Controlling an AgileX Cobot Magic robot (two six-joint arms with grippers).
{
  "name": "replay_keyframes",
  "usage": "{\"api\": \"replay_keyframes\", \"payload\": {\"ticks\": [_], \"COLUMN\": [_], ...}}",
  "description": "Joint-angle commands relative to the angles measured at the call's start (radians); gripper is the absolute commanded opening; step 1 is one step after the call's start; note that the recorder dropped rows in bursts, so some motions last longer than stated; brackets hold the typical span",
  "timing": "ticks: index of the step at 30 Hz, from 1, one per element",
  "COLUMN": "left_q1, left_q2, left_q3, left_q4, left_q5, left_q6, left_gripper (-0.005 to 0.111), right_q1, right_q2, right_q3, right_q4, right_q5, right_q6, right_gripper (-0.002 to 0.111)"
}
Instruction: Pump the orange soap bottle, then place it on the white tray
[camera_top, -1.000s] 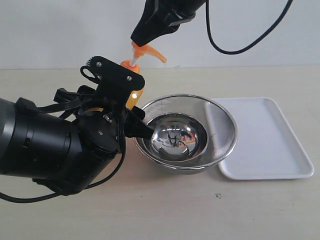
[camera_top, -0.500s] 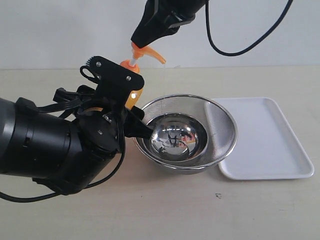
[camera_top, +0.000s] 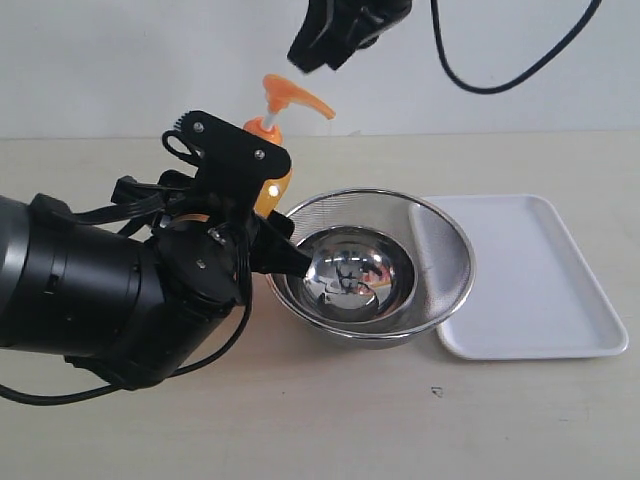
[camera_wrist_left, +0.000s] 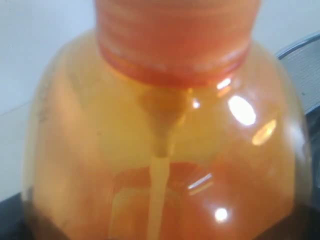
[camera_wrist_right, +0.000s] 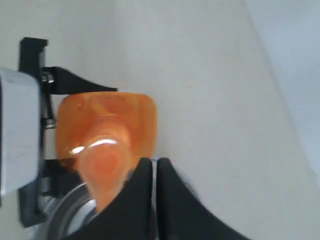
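The orange soap bottle (camera_top: 273, 186) stands upright at the left of the steel bowls, with my left gripper (camera_top: 262, 205) shut on its body. In the left wrist view the translucent bottle (camera_wrist_left: 165, 125) fills almost the whole picture and hides the fingers. Its orange pump head (camera_top: 290, 97) is raised on the white stem, spout towards the bowls. My right gripper (camera_top: 308, 52) hangs above the pump head, apart from it, jaws shut on nothing. From the right wrist view the shut gripper (camera_wrist_right: 155, 164) sits just beside the pump head (camera_wrist_right: 104, 170). The white tray (camera_top: 545, 300) lies at the right, with nothing on it.
A round steel mesh bowl (camera_top: 450, 250) holding a smaller shiny steel bowl (camera_top: 355, 270) sits between the bottle and the tray, its rim overlapping the tray's left edge. A black cable (camera_top: 480, 85) hangs from the right arm.
My right gripper has lifted up and to the right, off the pump head. The pump head has sprung up on its stem. The left arm and bottle have stayed put.
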Motion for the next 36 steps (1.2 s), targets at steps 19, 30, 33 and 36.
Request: {"api": "replay_keyframes", "payload": {"ticks": [19, 30, 33, 36], "left_q1": [-0.007, -0.007, -0.007, -0.007], "left_q2": [-0.010, -0.010, -0.024, -0.044], "left_q3": [-0.006, -0.006, -0.006, -0.006], "left_q4": [0.028, -0.026, -0.065, -0.091], "left_q5": [-0.005, -0.171, -0.200, -0.196], "left_q6": [-0.022, -0.143, -0.140, -0.130], "left_gripper": [0.005, 0.005, 0.005, 0.005], "right_q1": [0.000, 0.000, 0.000, 0.000], "right_q2": [-0.243, -0.245, -0.247, -0.255], "right_q3": [-0.051, -0.051, -0.051, -0.051], "right_q4": [-0.663, -0.665, -0.663, -0.632], "right_q5": [-0.137, -0.067, -0.053, -0.055], "right_q6": [0.526, 0.658, 0.692, 0.708], "right_gripper": [0.000, 0.000, 0.000, 0.000]}}
